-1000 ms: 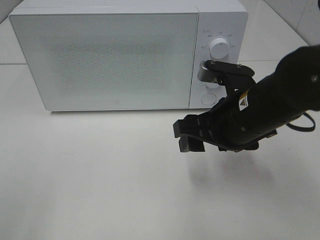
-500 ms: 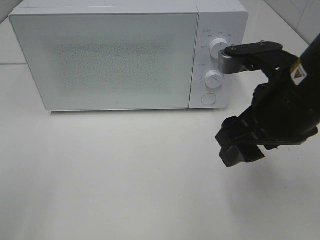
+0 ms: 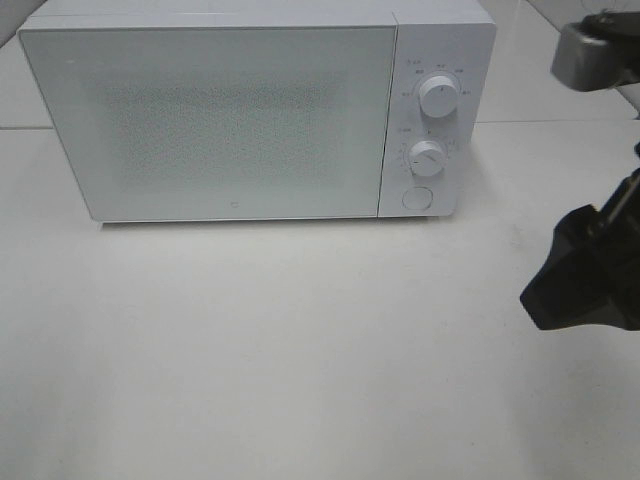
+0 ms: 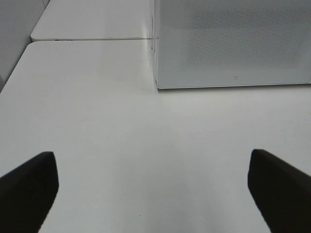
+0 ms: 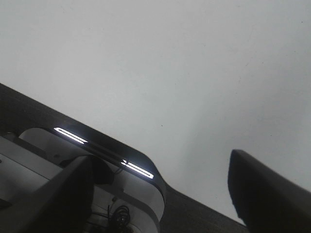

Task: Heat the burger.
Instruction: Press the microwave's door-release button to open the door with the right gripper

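The burger is out of view. The white microwave [image 3: 220, 120] stands at the back of the table with its frosted door shut, and nothing shows through it. It also shows in the left wrist view [image 4: 233, 43]. My right gripper [image 3: 560, 290] is at the far right edge of the exterior view, to the right of the microwave and apart from it. In the right wrist view it [image 5: 160, 165] is open and empty, over the table's edge. My left gripper [image 4: 151, 167] is open and empty, high over the table in front of the microwave's left corner; it is outside the exterior view.
The microwave's control panel has two white dials [image 3: 438, 95] [image 3: 427, 158] and a round button [image 3: 415, 197]. The white table [image 3: 250, 340] spreads in front. The right wrist view shows the table's dark edge [image 5: 29, 116] and a machine base [image 5: 97, 160] with lit strips below.
My right arm has swung from in front of the microwave's control panel out to the right edge of the view. The microwave has not changed.
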Robot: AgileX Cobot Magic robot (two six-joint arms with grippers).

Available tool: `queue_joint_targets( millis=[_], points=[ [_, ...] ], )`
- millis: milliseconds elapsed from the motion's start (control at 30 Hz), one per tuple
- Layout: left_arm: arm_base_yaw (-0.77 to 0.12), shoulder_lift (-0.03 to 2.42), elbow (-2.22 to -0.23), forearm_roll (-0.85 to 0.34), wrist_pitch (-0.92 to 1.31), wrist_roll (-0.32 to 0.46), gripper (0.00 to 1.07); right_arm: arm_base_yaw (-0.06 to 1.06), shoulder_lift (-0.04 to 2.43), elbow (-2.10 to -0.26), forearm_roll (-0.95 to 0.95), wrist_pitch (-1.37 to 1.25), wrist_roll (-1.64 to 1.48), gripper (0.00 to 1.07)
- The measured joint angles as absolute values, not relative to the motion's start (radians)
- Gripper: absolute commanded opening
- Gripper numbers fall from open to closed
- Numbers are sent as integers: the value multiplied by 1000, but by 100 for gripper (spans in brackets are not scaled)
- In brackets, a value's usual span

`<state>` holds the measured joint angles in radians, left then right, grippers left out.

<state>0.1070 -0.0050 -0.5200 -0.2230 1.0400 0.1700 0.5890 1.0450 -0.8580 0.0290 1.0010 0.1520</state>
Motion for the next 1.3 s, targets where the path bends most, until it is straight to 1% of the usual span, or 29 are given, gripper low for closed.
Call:
queue_joint_targets(
  millis=[133, 200, 467, 500, 533, 567, 600, 667, 700, 733, 767, 800, 867, 967, 1033, 1300],
  points=[
    [107, -5, -520, -223, 1040, 170, 98, 589, 989, -858, 21, 1029, 152, 75],
    [107, -5, -520, -223, 1040, 170, 98, 589, 900, -858, 0, 1061, 152, 75],
    [107, -5, -520, -223, 1040, 170, 98, 572, 738, -858, -16, 1094, 151, 75],
    [107, -5, -520, -223, 1040, 170, 98, 539, 686, -858, -16, 1094, 151, 75],
    [107, -5, -520, -223, 1040, 170, 98, 539, 686, -858, -16, 1094, 151, 75],
    [107, -5, -520, -223, 1040, 170, 98, 516, 656, -854, -16, 1093, 151, 75],
    [107, -5, -520, -223, 1040, 170, 98, 472, 596, -836, -17, 1089, 151, 75],
    [107, -5, -520, -223, 1040, 170, 98, 452, 560, -823, -19, 1087, 151, 75],
    [107, -5, -520, -223, 1040, 170, 98, 404, 484, -783, -21, 1084, 151, 75],
    [107, -5, -520, -223, 1040, 170, 98, 404, 484, -783, -21, 1084, 151, 75],
    [107, -5, -520, -223, 1040, 170, 98, 360, 417, -739, -21, 1083, 151, 75],
    [107, -5, -520, -223, 1040, 170, 98, 360, 417, -739, -21, 1083, 151, 75],
    [107, -5, -520, -223, 1040, 170, 98, 306, 313, -684, -21, 1084, 151, 75],
    [107, -5, -520, -223, 1040, 170, 98, 293, 285, -670, -21, 1084, 151, 75],
    [107, -5, -520, -223, 1040, 170, 98, 244, 163, -618, -21, 1082, 151, 75],
    [107, -5, -520, -223, 1040, 170, 98, 231, 31, -519, -21, 1065, 151, 75]
  ],
)
